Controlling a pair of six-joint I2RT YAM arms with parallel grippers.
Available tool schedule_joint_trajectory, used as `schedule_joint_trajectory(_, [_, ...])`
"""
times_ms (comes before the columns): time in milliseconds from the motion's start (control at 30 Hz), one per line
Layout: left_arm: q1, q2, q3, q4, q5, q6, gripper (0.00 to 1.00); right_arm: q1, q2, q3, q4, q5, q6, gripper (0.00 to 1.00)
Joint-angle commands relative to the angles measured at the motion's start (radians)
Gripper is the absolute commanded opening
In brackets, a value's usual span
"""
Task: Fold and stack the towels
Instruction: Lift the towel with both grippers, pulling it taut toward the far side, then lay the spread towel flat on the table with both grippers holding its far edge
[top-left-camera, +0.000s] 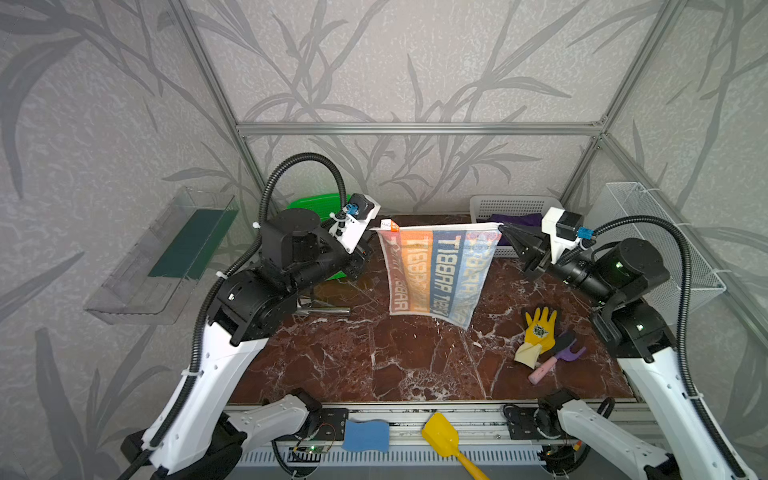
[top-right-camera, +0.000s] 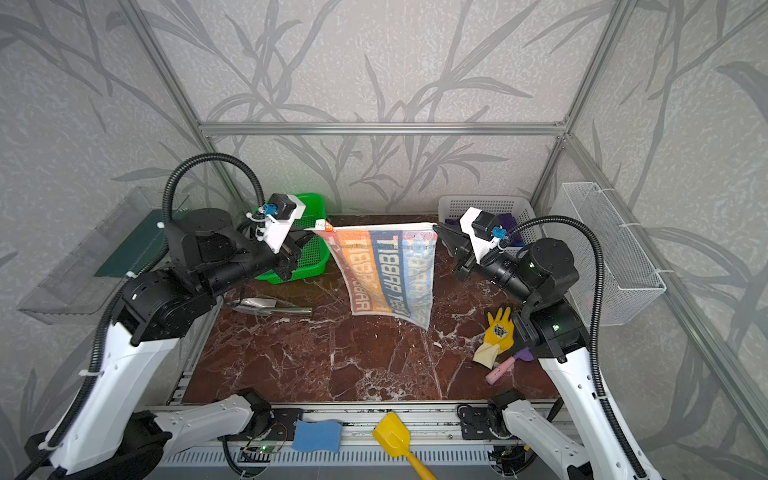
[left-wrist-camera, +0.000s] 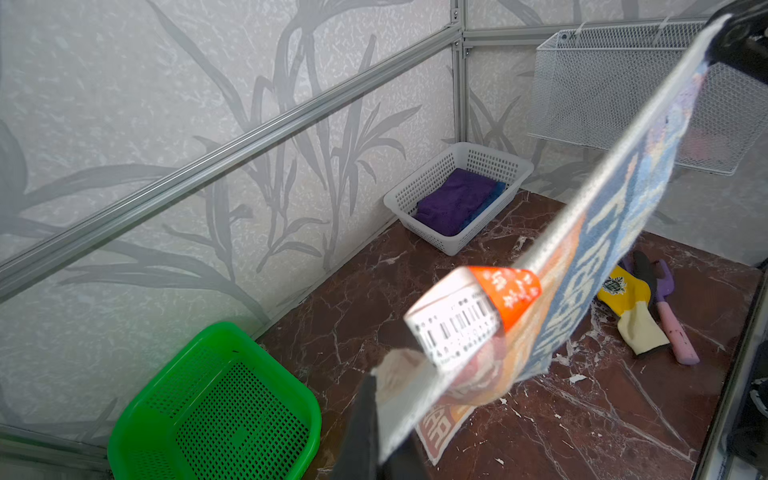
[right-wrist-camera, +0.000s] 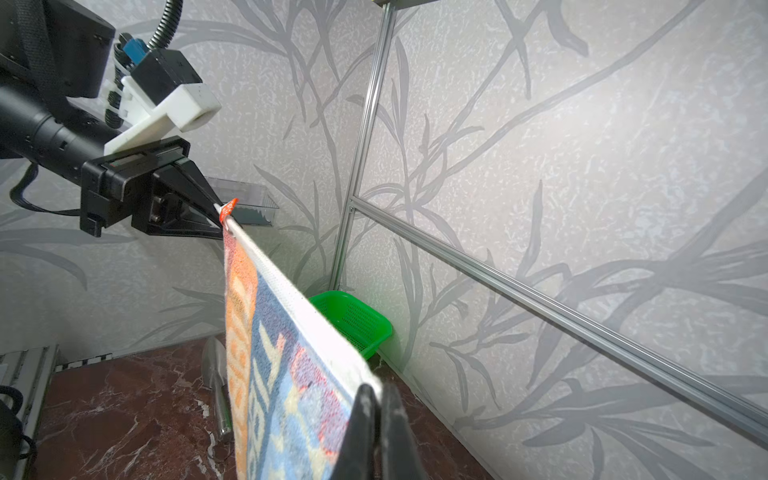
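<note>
Printed towel (top-left-camera: 436, 270) hangs stretched in the centre of both top views, above the marble table (top-left-camera: 374, 365). Left gripper (right-wrist-camera: 216, 210) pinches one upper corner, right gripper (top-left-camera: 504, 227) pinches the other. Purple towel (left-wrist-camera: 453, 199) lies over blue towel (left-wrist-camera: 492, 195) in the white basket (left-wrist-camera: 419, 183).

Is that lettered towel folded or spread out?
Spread out. The lettered towel hangs as one flat sheet, its top edge stretched taut between the left gripper and the right gripper, each shut on a corner.
</note>
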Motion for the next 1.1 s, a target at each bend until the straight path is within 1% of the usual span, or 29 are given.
schedule_joint_trajectory(0, [0.025, -0.011, 0.008, -0.016, -0.115, -0.020, 0.00, -0.025, 0.008, 0.017, 0.003, 0.140, -0.011, 0.00])
schedule_joint_trajectory(200, [0.027, 0.128, 0.031, -0.004, -0.179, 0.006, 0.00, -0.026, 0.134, 0.039, 0.014, 0.228, -0.059, 0.00])
schedule_joint_trajectory(333, [0.062, 0.249, 0.028, 0.037, -0.224, 0.011, 0.00, -0.044, 0.238, 0.020, 0.060, 0.274, -0.074, 0.00])
schedule_joint_trajectory(500, [0.141, 0.427, 0.063, 0.079, -0.227, -0.009, 0.00, -0.080, 0.390, 0.009, 0.140, 0.271, -0.057, 0.00])
schedule_joint_trajectory(733, [0.206, 0.720, 0.159, 0.100, -0.214, -0.023, 0.00, -0.099, 0.637, 0.034, 0.237, 0.267, -0.100, 0.00])
schedule_joint_trajectory(933, [0.223, 0.929, 0.229, 0.127, -0.235, -0.003, 0.00, -0.112, 0.855, 0.018, 0.419, 0.256, -0.146, 0.00])
schedule_joint_trajectory(1067, [0.223, 1.051, 0.334, 0.084, -0.266, 0.007, 0.00, -0.116, 0.975, 0.064, 0.448, 0.259, -0.170, 0.00])
